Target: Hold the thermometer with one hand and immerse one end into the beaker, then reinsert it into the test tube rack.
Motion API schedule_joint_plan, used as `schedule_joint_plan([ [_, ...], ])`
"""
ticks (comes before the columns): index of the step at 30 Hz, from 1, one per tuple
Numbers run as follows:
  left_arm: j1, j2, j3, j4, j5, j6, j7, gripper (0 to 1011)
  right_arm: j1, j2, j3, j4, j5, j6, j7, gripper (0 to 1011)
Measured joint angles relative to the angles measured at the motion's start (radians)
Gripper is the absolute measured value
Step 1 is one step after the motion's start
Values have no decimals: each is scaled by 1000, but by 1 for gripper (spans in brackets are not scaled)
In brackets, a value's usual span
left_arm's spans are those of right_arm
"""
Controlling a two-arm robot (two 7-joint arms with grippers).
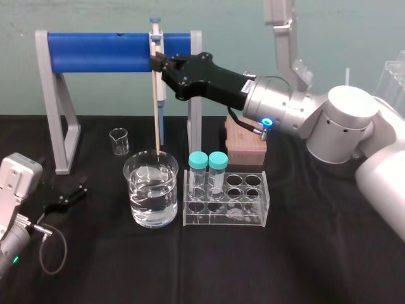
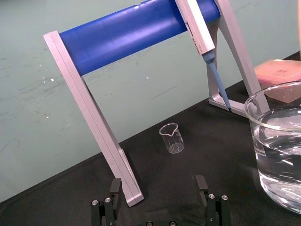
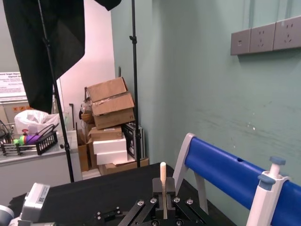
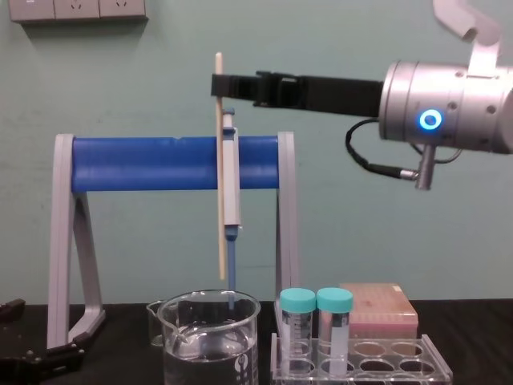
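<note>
The thermometer (image 1: 155,107) (image 4: 219,168), a thin cream rod, hangs upright with my right gripper (image 1: 155,63) (image 4: 218,84) shut on its upper part. In the right wrist view its top end (image 3: 162,172) sticks up between the jaws. Its lower end hovers just above the wide water-filled beaker (image 1: 152,190) (image 4: 210,337), apart from the water. The clear test tube rack (image 1: 253,218) (image 4: 385,357) stands right of the beaker. My left gripper (image 1: 68,193) (image 2: 158,188) rests open on the black table at the near left.
A grey stand with a blue bar (image 1: 114,52) holds a grey-and-blue pipette (image 4: 232,184) (image 2: 202,37) just behind the thermometer. A small beaker (image 1: 119,140) (image 2: 172,138) sits behind the big one. Two teal-capped tubes (image 1: 207,166) stand in the rack; a pink box (image 1: 247,149) lies behind it.
</note>
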Motion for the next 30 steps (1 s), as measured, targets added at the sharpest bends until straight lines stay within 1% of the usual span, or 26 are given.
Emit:
schedule_joint_plan([
  [1,0,0,0,0,0,0,0,1004,0,0,0,0,0,0,0,38],
  [3,0,0,0,0,0,0,0,1004,2,-11,-4,23,-8,-9,8,38],
  [7,0,0,0,0,0,0,0,1004,2,-28,-11,60,-29,-38,24,38],
  [17,0,0,0,0,0,0,0,1004,-15,-51,-19,102,-75,-94,57,38],
  [30,0,0,0,0,0,0,0,1004,-22,-75,-18,144,-110,-104,76,38],
])
